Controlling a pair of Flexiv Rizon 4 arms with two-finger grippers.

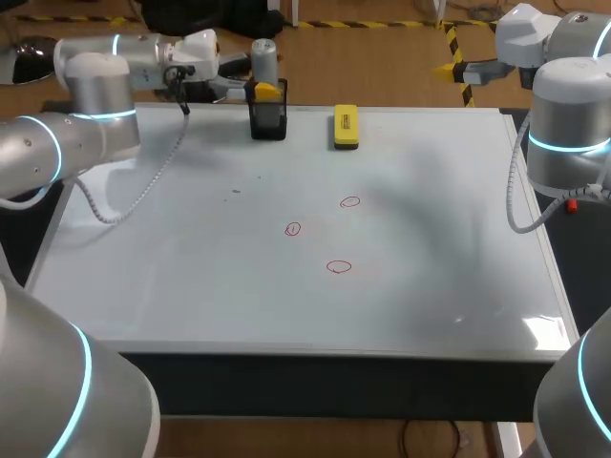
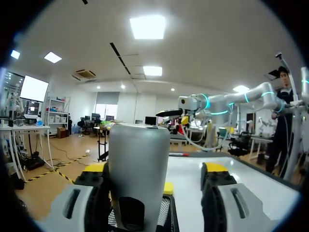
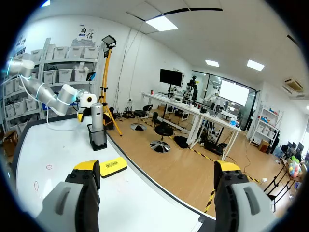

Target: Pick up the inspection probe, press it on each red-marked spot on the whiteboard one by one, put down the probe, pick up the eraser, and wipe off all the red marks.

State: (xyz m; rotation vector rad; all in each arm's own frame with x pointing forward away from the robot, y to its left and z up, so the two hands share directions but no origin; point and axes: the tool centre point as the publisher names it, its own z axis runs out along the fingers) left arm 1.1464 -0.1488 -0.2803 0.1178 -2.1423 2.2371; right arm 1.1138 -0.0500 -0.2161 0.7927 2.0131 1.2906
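Observation:
The grey inspection probe (image 1: 264,53) stands upright in a black mesh holder (image 1: 268,122) at the whiteboard's far edge. My left gripper (image 1: 259,89) reaches it from the left, level with the holder's top. In the left wrist view the probe (image 2: 139,164) fills the space between the fingers; one finger lies against it, and a gap remains on the other side, so the left gripper (image 2: 155,169) is open. The yellow eraser (image 1: 346,126) lies right of the holder. Three red circles (image 1: 292,228) mark the whiteboard's (image 1: 191,277) middle. My right gripper (image 3: 157,170) is open and empty over the far right corner.
The right arm (image 1: 563,105) rises beside the board's right edge, with a cable looping down near it. The left arm's cable (image 1: 143,186) hangs over the board's left part. From the right wrist view the probe (image 3: 97,116), holder (image 3: 98,137) and eraser (image 3: 113,166) line the far edge.

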